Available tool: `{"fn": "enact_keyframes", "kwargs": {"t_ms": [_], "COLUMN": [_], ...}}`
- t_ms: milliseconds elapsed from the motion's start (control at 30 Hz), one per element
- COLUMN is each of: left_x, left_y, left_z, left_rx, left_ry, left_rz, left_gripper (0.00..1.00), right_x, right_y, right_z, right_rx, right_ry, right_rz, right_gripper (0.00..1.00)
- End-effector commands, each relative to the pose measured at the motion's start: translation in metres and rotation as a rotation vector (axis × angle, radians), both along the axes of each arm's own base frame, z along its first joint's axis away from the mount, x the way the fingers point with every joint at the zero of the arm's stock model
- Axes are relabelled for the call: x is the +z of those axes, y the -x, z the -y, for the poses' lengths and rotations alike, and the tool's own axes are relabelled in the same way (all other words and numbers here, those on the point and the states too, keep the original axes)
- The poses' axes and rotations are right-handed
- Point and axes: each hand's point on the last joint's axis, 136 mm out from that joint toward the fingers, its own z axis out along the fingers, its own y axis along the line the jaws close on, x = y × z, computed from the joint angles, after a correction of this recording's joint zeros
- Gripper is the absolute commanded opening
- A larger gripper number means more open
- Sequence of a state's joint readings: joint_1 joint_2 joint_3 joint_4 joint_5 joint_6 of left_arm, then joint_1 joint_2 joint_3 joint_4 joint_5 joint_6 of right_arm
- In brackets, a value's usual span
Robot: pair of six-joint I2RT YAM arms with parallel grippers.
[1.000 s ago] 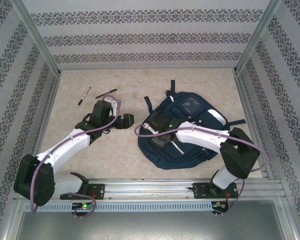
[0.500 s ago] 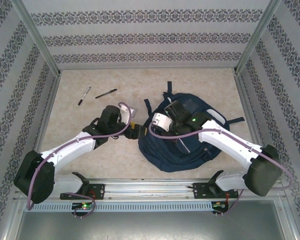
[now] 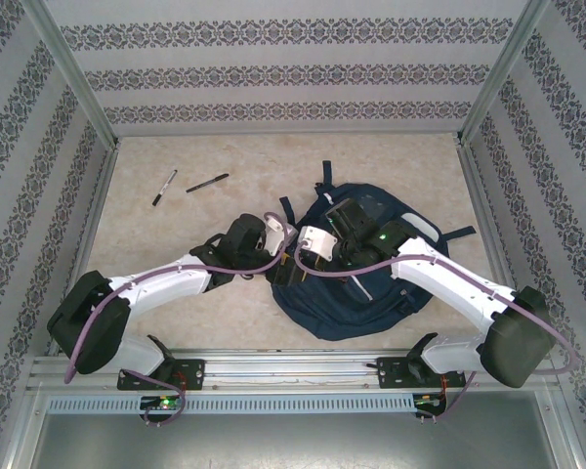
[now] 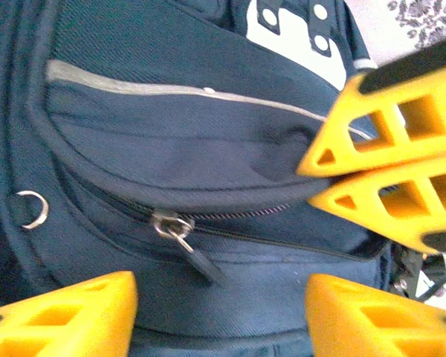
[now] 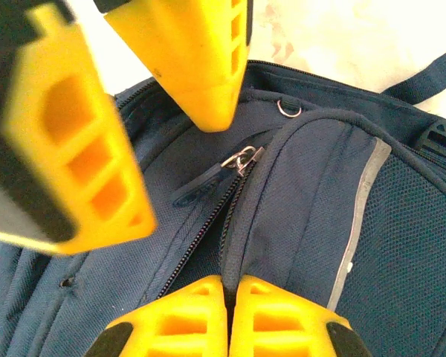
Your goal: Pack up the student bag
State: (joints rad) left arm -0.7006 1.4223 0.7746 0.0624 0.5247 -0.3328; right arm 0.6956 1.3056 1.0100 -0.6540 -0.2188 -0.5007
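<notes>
One student bag (image 3: 337,311), two pens (image 3: 165,187) (image 3: 207,183); two arms (image 3: 166,283) (image 3: 449,278)

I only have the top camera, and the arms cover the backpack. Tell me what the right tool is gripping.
Observer: The right tool is shut, pinching the raised edge of the front pocket on the backpack, right beside the zipper.
Operator: Now give me the left tool.
Observer: The left tool is open. The zipper pull lies in line with the gap between its fingers, and no contact is visible.
Operator: Report the zipper itself.
Observer: Its teeth look parted from the slider along the stretch toward the right tool.
</notes>
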Motion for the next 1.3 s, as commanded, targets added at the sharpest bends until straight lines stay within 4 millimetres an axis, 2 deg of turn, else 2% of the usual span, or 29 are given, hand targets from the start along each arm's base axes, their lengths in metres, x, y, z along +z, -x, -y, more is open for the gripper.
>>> {"fn": "enact_keyframes", "kwargs": {"t_ms": [0, 200, 233, 333, 433, 600, 667, 767, 867, 900, 933, 967, 1033, 1100, 1133, 1233, 1267], "left_x": [0.007, 0.009, 0.006, 0.003, 0.005, 0.014, 0.009, -0.003, -0.012, -0.008, -0.003, 0.003, 0.009, 0.01, 0.009, 0.003, -0.001], "left_y": [-0.012, -0.018, -0.018, -0.017, -0.012, 0.006, 0.008, 0.001, 0.009, 0.014, 0.019, 0.024, 0.03, 0.033, 0.033, 0.025, 0.022], "left_z": [0.002, 0.014, 0.015, 0.018, 0.014, -0.003, -0.019, -0.045, -0.05, -0.045, -0.036, -0.028, -0.016, -0.01, -0.009, -0.012, -0.016], "left_rx": [0.054, 0.021, 0.016, -0.008, -0.042, -0.131, -0.133, -0.096, -0.176, -0.205, -0.239, -0.26, -0.284, -0.294, -0.282, -0.222, -0.199], "left_ry": [0.027, 0.047, 0.041, 0.028, 0.005, -0.045, -0.111, -0.191, -0.235, -0.211, -0.16, -0.105, -0.041, -0.011, -0.003, -0.013, -0.033], "left_rz": [0.07, 0.073, 0.064, 0.058, 0.089, 0.225, 0.288, 0.34, 0.332, 0.315, 0.293, 0.28, 0.278, 0.299, 0.3, 0.295, 0.297], "left_gripper": [0.55, 0.51, 0.47, 0.25, 0.0, 0.0, 0.0, 0.0, 0.0, 0.0, 0.0, 0.0, 0.0, 0.0, 0.0, 0.0, 0.06], "right_x": [0.03, 0.037, 0.036, 0.035, 0.026, 0.009, 0.003, -0.008, -0.015, -0.013, -0.009, -0.003, 0.003, 0.002, 0.001, -0.01, -0.012], "right_y": [0.001, 0.008, 0.008, 0.009, 0.009, 0.015, 0.024, 0.043, 0.042, 0.038, 0.032, 0.025, 0.02, 0.013, 0.01, 0.016, 0.019], "right_z": [-0.019, -0.028, -0.028, -0.025, -0.016, 0.011, 0.022, 0.03, 0.031, 0.027, 0.021, 0.011, -0.002, -0.009, -0.012, -0.021, -0.023], "right_rx": [0.044, 0.064, 0.059, 0.053, 0.052, 0.132, 0.21, 0.357, 0.335, 0.296, 0.222, 0.136, 0.03, -0.062, -0.09, -0.066, -0.055], "right_ry": [-0.143, -0.164, -0.164, -0.154, -0.107, 0.053, 0.113, 0.147, 0.149, 0.125, 0.083, 0.026, -0.055, -0.088, -0.101, -0.12, -0.124], "right_rz": [0.045, 0.073, 0.074, 0.084, 0.103, 0.138, 0.151, 0.162, 0.173, 0.173, 0.166, 0.15, 0.102, 0.12, 0.14, 0.151, 0.14], "right_gripper": [0.0, 0.0, 0.0, 0.0, 0.0, 0.0, 0.0, 0.0, 0.0, 0.03, 0.16, 0.23, 0.27, 0.49, 0.55, 0.58, 0.59]}}
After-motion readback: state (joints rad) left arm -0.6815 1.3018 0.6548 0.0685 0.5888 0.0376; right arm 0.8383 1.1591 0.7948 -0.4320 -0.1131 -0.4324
